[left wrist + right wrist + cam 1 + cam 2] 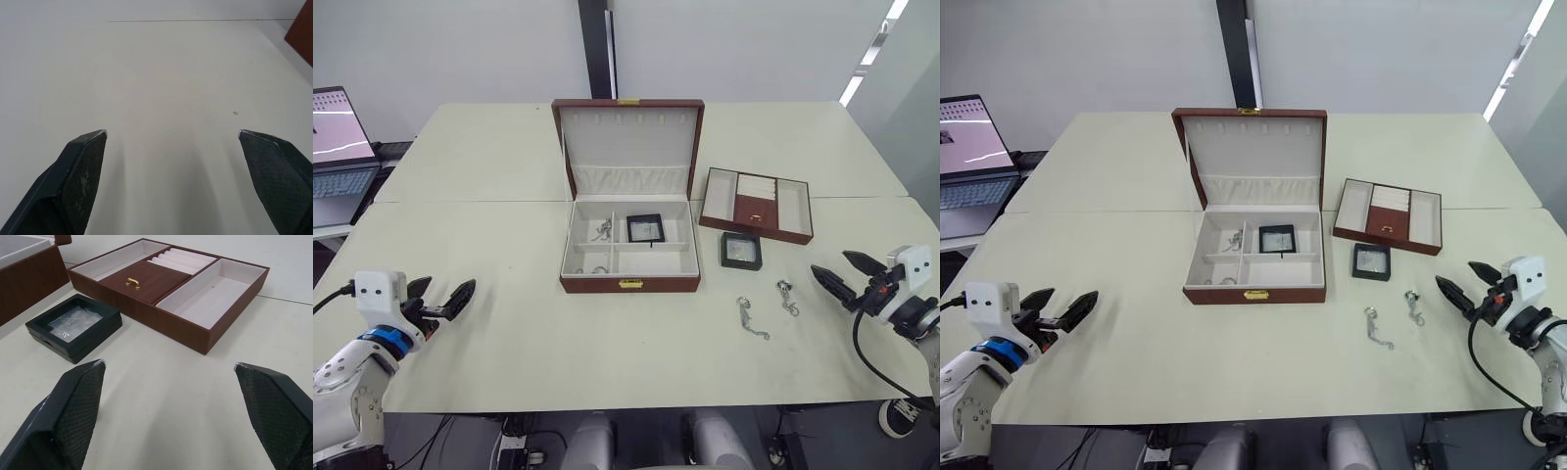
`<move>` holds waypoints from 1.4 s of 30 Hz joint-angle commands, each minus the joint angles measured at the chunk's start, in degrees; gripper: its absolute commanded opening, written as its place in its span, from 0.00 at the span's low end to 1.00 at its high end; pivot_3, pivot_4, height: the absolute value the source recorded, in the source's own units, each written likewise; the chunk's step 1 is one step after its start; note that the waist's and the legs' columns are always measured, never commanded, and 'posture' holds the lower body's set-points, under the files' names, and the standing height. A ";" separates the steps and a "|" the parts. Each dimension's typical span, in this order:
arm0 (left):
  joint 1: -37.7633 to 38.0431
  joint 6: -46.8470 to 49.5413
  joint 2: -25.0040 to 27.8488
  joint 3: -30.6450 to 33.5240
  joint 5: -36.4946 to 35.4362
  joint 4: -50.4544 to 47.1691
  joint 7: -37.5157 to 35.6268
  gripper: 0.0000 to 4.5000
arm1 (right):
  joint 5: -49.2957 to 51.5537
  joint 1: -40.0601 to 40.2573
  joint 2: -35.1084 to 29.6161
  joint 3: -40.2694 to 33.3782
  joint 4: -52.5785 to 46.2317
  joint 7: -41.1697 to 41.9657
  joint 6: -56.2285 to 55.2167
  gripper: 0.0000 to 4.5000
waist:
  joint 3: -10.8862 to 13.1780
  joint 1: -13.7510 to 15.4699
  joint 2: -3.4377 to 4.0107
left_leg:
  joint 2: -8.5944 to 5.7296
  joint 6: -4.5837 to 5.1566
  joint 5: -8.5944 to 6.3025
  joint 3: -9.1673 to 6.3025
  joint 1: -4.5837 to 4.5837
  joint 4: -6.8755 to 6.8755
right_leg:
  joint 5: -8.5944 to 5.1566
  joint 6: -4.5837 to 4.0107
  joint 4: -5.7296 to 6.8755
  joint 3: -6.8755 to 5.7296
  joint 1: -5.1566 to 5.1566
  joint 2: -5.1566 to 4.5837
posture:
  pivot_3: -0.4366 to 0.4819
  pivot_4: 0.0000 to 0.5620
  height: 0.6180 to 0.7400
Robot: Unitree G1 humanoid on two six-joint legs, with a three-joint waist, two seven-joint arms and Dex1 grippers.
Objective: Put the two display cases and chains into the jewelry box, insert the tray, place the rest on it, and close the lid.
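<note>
The left eye view shows the jewelry box (pixel 629 250) standing open at mid-table with its lid (pixel 628 147) raised; one display case (pixel 644 229) already lies in a rear compartment, and chains (pixel 601 232) are seen in the compartment to its left. The second display case (pixel 741 251) is still on the table (pixel 489 176), just beside the box's right wall and directly in front of the tray (pixel 756 204), while two loose chains (pixel 753 319) (pixel 787 297) lie nearer the robot, between that case and the right gripper (pixel 839 276). The right gripper is held low over the table with its fingers spread wide and nothing between them; the left gripper (pixel 443 299) is likewise spread and empty, well apart from everything on the left side. The step in hand is judged to be the pick-up of the remaining case by the right arm. It would best be approached from above, with the fingers closed across two opposite frame edges rather than on the clear window. The tray close behind should not be nudged. The case should be lowered flat into a free compartment. The thin chains will probably need a pinch right at table level.
</note>
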 commanded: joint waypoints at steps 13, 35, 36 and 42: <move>0.01 -4.21 -1.75 1.11 -0.15 -2.90 6.23 0.99 | -1.63 -3.32 -0.15 -1.74 6.87 -1.06 -6.21 1.00 | -0.01 -0.03 0.02 | -0.03 0.00 0.00 0.01 0.01 0.00 | 0.00 0.00 -0.01 -0.01 0.02 0.00 | 0.48 0.27 1.00; -5.84 2.20 0.97 -11.17 -5.52 -17.80 -3.32 0.99 | 0.36 -6.73 -7.45 3.81 -0.64 12.12 2.96 1.00 | -0.01 -0.10 0.02 | -0.04 0.00 0.00 0.02 0.02 0.00 | 0.00 0.00 -0.01 -0.01 0.05 0.02 | 0.48 0.27 1.00; -6.49 2.94 1.56 -12.38 -6.14 -19.09 -4.58 0.99 | 0.39 -7.51 -8.36 4.84 -1.37 13.69 3.94 1.00 | -0.01 -0.11 0.02 | -0.05 0.00 0.00 0.02 0.02 0.00 | 0.00 0.00 -0.01 -0.01 0.04 0.04 | 0.48 0.27 1.00; -9.80 3.15 2.93 -19.95 -6.71 -23.08 -11.06 0.99 | -1.11 -12.48 -12.47 11.55 -4.36 21.36 7.65 1.00 | -0.01 -0.12 0.03 | -0.05 0.00 0.00 0.03 0.03 0.01 | 0.00 0.00 -0.01 -0.01 0.05 0.09 | 0.48 0.27 1.00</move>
